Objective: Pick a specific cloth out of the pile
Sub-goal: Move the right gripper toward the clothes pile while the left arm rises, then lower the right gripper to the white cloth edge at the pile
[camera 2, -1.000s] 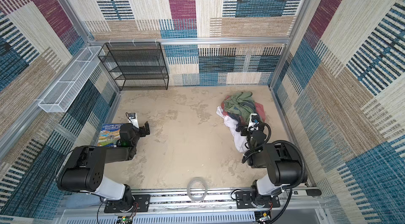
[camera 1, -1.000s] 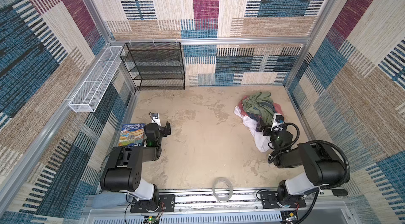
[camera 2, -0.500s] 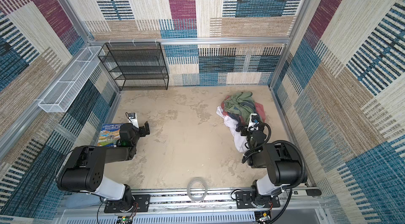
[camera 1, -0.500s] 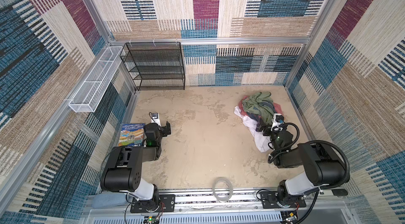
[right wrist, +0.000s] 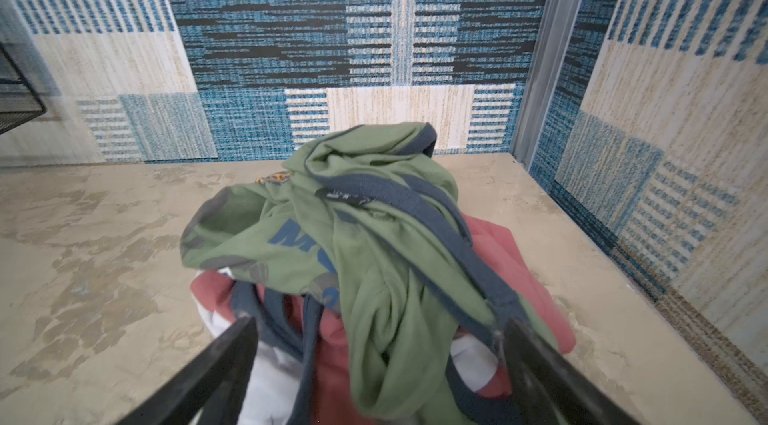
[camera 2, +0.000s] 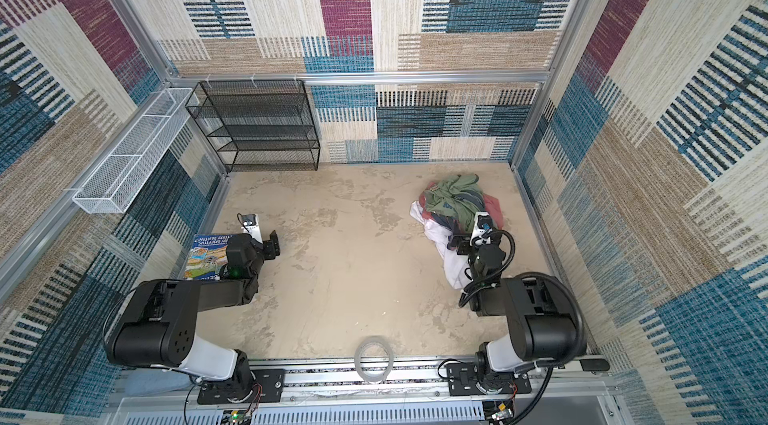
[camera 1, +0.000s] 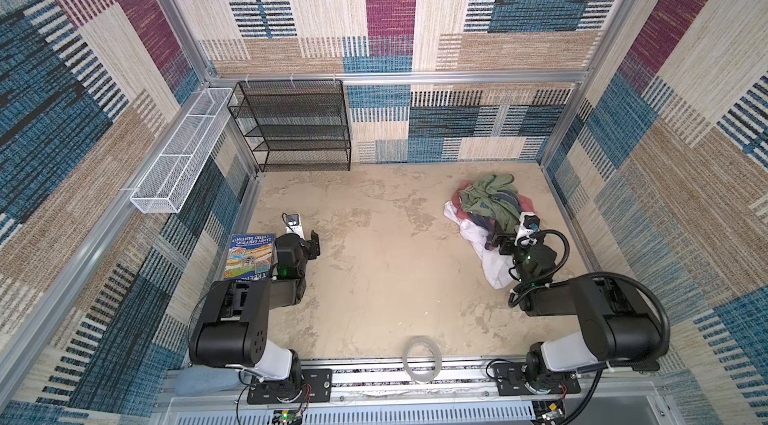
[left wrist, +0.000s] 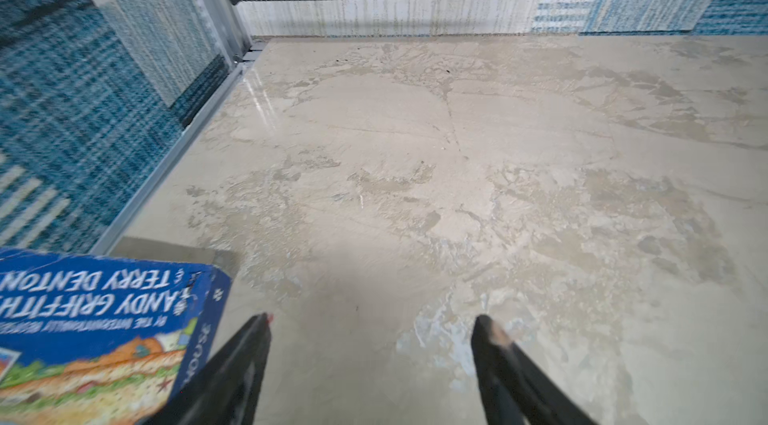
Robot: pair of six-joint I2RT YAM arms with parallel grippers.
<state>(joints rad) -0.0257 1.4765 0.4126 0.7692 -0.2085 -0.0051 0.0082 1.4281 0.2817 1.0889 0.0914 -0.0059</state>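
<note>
White, thin-looking fabric: the cloth (camera 1: 496,267) lies at the near side of the pile (camera 1: 492,202), toward the right rear of the table (camera 1: 374,290).
- One long tail of it spills flat onto the table toward the right arm's base. The rest is tucked under other garments.
- Likely handling: light, limp, no stiffness. It should drape and trail when lifted, and a pinched fold ought to hold without slipping.
- Best hold, by judgement: the free tail, where only white shows.

In the way:
- The olive-green garment (right wrist: 365,236) sits on top of the heap.
- The red-pink garment (right wrist: 513,265) lies beneath and beside it.
- Navy-grey straps (right wrist: 436,227) loop across both. A pull from the buried part would probably drag these along.

Tools:
- Right gripper (right wrist: 380,323): jaws wide apart, nothing gripped, at the near side of the pile with green and white fabric between the fingers. Whether it touches the fabric cannot be told.
- Left gripper (left wrist: 372,318): jaws apart, empty, over bare table just beside a blue book (left wrist: 104,319), well apart from the pile.

Elsewhere, none obstructing:
- Black mesh rack (camera 1: 295,124) at the back wall.
- White wire basket (camera 1: 183,157) on the left wall.
- Clear tape ring (camera 1: 420,354) at the front edge.
</note>
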